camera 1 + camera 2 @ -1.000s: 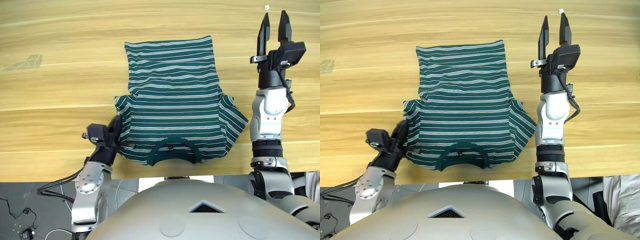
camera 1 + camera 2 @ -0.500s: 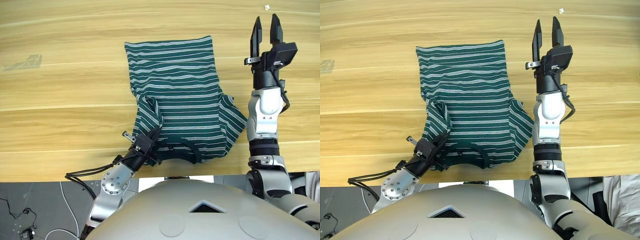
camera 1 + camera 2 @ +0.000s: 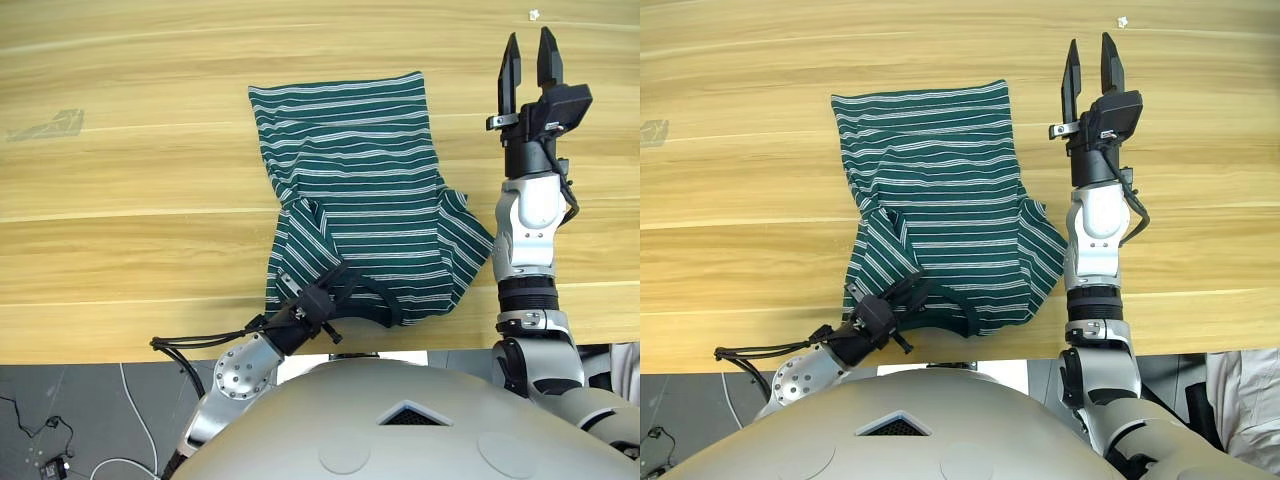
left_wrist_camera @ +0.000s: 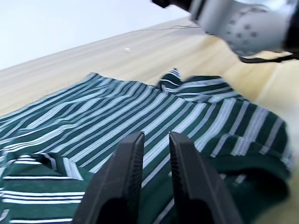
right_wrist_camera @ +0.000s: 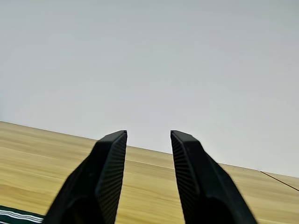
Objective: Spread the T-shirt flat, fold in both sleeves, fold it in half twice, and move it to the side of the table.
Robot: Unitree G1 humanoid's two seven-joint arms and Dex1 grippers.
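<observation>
Find the T-shirt [image 3: 350,150], dark green with thin pale stripes, on the table [image 3: 120,200], long axis running straight out from the collar [image 3: 388,308] to the hem [image 3: 335,85]. Note the left sleeve [image 3: 305,245] already turned in over the chest, just left of the collar. See the left gripper [image 4: 156,136] low at the collar's left end, jaws narrowly apart, no cloth visibly pinched. Look right of the collar for the right sleeve [image 3: 466,235], spread flat: likely next to fold. Expect the right gripper [image 3: 528,62], jaws part open and empty, well beyond the collar to the right, to be the farther one, needing to draw back toward the collar
</observation>
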